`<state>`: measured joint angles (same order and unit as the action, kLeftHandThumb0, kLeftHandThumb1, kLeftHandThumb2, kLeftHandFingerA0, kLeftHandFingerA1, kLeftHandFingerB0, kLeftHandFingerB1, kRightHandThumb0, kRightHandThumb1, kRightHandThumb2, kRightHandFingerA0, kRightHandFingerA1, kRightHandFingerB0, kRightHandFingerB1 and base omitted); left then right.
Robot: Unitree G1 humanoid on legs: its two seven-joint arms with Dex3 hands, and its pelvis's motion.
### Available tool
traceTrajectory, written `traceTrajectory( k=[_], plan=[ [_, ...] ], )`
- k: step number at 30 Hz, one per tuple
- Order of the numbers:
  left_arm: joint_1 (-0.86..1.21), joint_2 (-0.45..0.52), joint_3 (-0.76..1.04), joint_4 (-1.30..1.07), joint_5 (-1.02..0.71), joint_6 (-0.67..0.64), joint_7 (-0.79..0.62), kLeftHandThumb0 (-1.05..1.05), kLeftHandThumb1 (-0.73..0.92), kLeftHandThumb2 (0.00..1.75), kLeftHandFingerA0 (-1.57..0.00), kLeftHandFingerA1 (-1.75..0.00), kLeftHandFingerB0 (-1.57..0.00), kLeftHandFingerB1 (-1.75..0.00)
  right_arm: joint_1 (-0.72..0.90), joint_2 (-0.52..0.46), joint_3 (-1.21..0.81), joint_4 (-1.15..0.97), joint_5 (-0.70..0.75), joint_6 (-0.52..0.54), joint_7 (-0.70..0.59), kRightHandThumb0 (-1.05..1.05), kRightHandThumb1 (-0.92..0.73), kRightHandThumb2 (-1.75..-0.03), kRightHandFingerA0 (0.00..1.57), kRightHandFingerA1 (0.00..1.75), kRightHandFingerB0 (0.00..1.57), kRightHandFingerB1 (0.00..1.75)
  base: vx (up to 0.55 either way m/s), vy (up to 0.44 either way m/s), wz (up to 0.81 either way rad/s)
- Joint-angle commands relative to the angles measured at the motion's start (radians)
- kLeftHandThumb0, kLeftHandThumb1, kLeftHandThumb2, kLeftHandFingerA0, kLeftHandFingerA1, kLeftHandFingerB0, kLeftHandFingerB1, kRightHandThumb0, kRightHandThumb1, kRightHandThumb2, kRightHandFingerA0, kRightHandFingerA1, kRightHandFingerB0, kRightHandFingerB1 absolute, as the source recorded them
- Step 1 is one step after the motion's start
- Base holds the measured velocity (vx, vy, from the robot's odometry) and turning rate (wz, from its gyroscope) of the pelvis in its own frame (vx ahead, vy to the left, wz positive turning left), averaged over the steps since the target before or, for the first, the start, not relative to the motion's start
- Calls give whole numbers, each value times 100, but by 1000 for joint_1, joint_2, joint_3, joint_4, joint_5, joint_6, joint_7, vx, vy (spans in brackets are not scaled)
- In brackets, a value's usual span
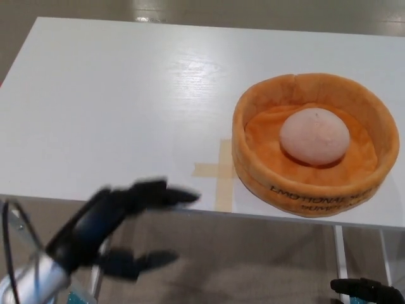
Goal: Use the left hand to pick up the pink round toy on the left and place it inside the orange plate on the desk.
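The pink round toy (314, 135) lies inside the orange plate (261, 175), a soft round bowl at the right of the white desk (114, 101). My left hand (117, 221) hangs low at the lower left, below the desk's front edge, open with its fingers spread and nothing in it. It is well clear of the plate. Only a dark sliver of my right hand (369, 291) shows at the bottom right corner, too little to judge its fingers.
A cross of tan tape (218, 172) marks the desk just left of the plate. The desk's front edge runs across the lower part of the picture, with brown floor below it.
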<state>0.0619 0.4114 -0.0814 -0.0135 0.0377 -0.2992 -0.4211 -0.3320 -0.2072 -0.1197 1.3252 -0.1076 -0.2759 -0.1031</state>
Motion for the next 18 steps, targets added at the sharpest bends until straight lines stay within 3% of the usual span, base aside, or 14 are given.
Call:
traceTrajectory(
  k=[1,7,9,11,13,14,16,17,18],
  plan=[
    [114,-15,35,346,-216,-17,-249,-7,56,56,-60,-46,-57,-44,12,-21,11,6,-14,7,1,-29,-55,-56,80,69,77,52,0,0,0],
    [4,-77,52,669,-118,-58,-137,-9,55,56,-66,-48,-57,-43,9,-22,1,7,-2,18,5,-29,-53,-56,80,66,79,53,0,0,0],
    [-75,-126,66,859,-44,-55,64,-21,49,62,-73,-51,-64,-47,18,-18,10,8,-12,13,1,-29,-55,-56,79,63,77,52,0,0,0],
    [-97,-134,67,910,-25,-60,111,-21,49,62,-73,-51,-64,-47,20,-17,15,9,-16,13,-1,-29,-55,-56,79,63,77,52,0,0,0],
    [-142,-154,60,1006,19,-57,252,-23,51,55,-73,-45,-64,-42,26,-14,11,8,-12,11,4,-27,-55,-56,78,62,76,53,0,0,0],
    [-160,-162,60,1045,30,-52,299,-34,43,69,-67,-54,-57,-51,29,-13,9,8,-9,10,6,-27,-55,-56,77,62,76,53,0,0,0],
    [-178,-168,61,1086,36,-53,331,-34,43,69,-67,-54,-57,-51,31,-12,8,9,-6,9,7,-27,-55,-56,77,62,76,53,0,0,0],
    [-191,-171,63,1111,34,-39,353,-29,49,56,-69,-45,-61,-40,33,-12,9,9,-8,9,6,-28,-55,-56,77,60,76,52,0,0,0],
    [-201,-174,65,1131,34,-32,368,-29,49,56,-69,-45,-61,-40,34,-12,11,9,-9,9,6,-28,-55,-56,77,60,76,52,0,0,0]
  ],
)
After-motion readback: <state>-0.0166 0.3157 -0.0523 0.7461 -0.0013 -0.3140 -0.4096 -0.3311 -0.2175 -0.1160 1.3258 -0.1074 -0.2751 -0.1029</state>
